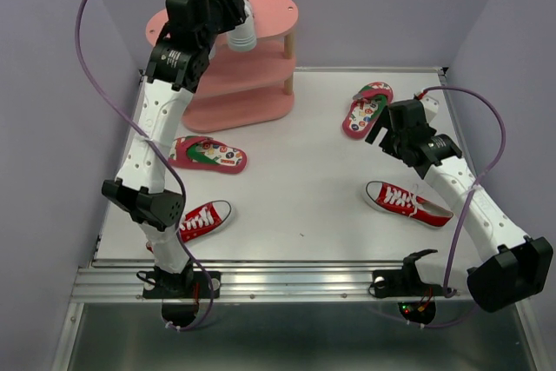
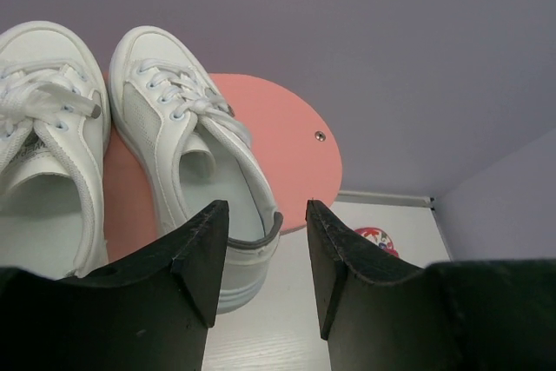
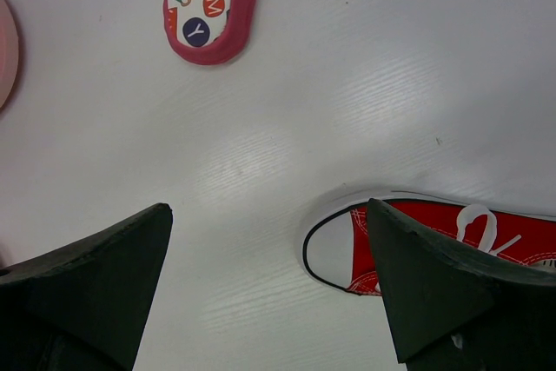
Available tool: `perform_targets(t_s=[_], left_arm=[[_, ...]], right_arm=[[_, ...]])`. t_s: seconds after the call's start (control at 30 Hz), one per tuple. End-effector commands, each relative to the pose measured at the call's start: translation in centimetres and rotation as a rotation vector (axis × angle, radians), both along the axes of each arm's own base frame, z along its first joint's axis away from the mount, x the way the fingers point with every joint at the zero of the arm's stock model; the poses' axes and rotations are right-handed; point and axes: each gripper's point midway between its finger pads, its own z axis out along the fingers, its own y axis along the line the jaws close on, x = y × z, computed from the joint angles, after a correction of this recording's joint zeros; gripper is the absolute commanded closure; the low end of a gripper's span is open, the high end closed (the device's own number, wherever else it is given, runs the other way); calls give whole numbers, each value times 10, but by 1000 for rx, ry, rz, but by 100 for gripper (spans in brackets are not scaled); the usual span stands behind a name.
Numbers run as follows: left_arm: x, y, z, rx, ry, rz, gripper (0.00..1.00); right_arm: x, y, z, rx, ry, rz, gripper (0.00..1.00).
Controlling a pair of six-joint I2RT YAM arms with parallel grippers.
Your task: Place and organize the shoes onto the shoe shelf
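Two white sneakers stand side by side on the top pink board point(image 2: 295, 145) of the shoe shelf point(image 1: 252, 93): one point(image 2: 43, 154) on the left, the other point(image 2: 187, 145) with its heel poking over the board's edge. My left gripper point(image 2: 267, 215) is open just behind that heel, and nothing is between its fingers. My right gripper point(image 3: 269, 215) hangs wide open over the table, with the toe of a red sneaker point(image 3: 347, 249) beside its right finger. A second red sneaker point(image 1: 201, 219) lies near the left arm's base. Two flip-flops point(image 1: 208, 154) point(image 1: 367, 110) lie on the table.
The shelf's lower tiers point(image 1: 261, 67) show under the left arm point(image 1: 187, 41). Purple walls close in the table on the left, back and right. The right-hand red sneaker point(image 1: 407, 203) lies just in front of the right arm's wrist.
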Motion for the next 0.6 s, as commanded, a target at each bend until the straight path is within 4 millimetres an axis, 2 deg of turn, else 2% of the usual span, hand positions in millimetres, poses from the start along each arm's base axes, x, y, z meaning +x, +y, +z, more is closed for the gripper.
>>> perform_targets(t_s=[0.0, 0.07, 0.1, 0.17, 0.2, 0.23, 0.27, 0.3, 0.33, 0.4, 0.43, 0.47, 0.5, 0.53, 0.57], left_arm=[[-56, 11, 69, 72, -175, -14, 48], [-69, 13, 74, 106, -188, -7, 48], [-75, 10, 69, 148, -179, -5, 48], [-95, 11, 76, 166, -198, -2, 48], [-98, 10, 68, 189, -180, -1, 48], [-110, 4, 60, 214, -169, -25, 48], [-121, 6, 68, 213, -190, -30, 48], [-122, 4, 49, 243, -149, -32, 48], [-136, 10, 49, 242, -153, -33, 48], [-145, 11, 25, 258, -96, -47, 48], [-143, 8, -11, 293, -20, -54, 48], [-156, 17, -17, 267, -3, -49, 48], [-156, 17, -61, 302, 88, -51, 48], [-167, 24, -72, 288, 106, -45, 48], [-171, 27, -92, 289, 148, -39, 48]], right_arm=[[-2, 1, 15, 23, -40, -1, 2], [-2, 1, 14, 24, -35, 2, 1], [-2, 2, 14, 25, -36, 4, 1], [-1, 4, 12, 29, -26, 12, 1], [-1, 4, 11, 30, -25, 17, 1], [-1, 6, 8, 34, -15, 27, 1], [-1, 7, 7, 34, -11, 30, 1], [-1, 8, 6, 40, -11, 34, 1], [-1, 8, 4, 39, -6, 36, 1], [-1, 10, 0, 41, -3, 43, 1], [0, 11, -1, 43, -2, 45, 0], [-1, 11, -3, 45, 3, 49, 0], [0, 12, -4, 46, 4, 50, 0], [1, 13, -5, 47, 5, 53, 0], [2, 14, -7, 50, 8, 59, 0]])
